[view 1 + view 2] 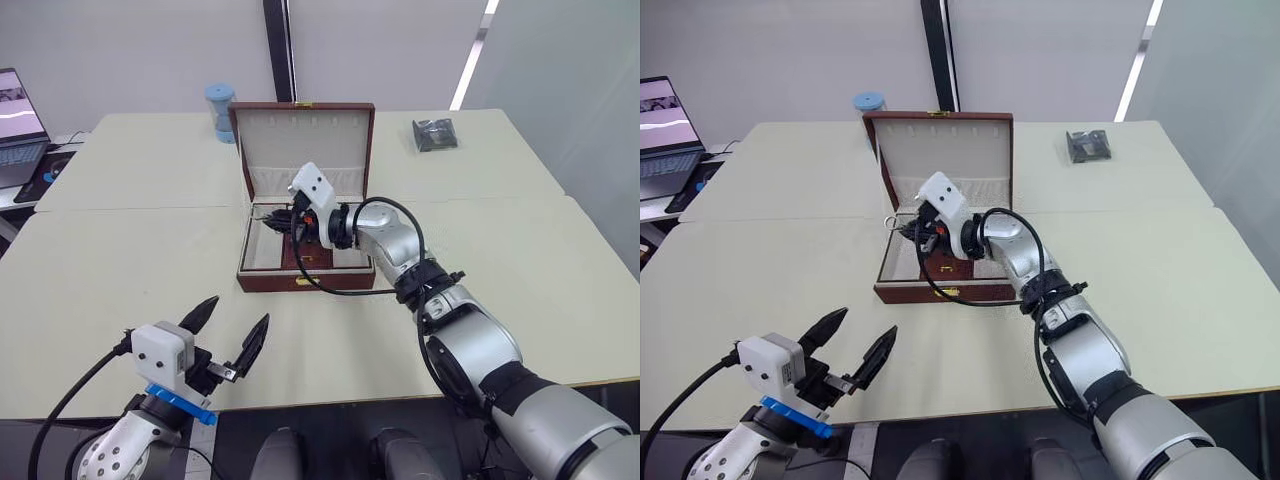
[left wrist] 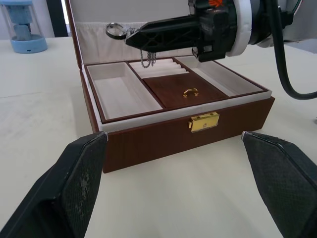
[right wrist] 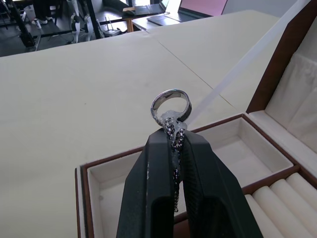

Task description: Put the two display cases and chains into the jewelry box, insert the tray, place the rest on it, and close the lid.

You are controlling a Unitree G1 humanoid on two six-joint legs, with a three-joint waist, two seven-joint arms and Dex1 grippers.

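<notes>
Left gripper [image 1: 232, 330] hovers low at the near surface [image 1: 120, 260] edge, fingers spread wide. Right gripper [image 3: 172, 148] pinches a silver chain [image 2: 146, 55] with a ring [image 3: 171, 105] above the tray [image 2: 183, 91], seated in the open jewelry box [image 1: 305, 280]; lid [image 1: 305, 135] upright behind. One display case [image 1: 434, 133] sits far right, a blue container [image 1: 220, 110] beside the box.

The right arm reaches forward, its claw [image 3: 173, 163] pinched closed on a chain; the left claw [image 1: 232, 328] hangs low, fingers spread.

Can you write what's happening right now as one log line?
right gripper: shut on ring chain | over tray in box | left gripper: open, idle
</notes>
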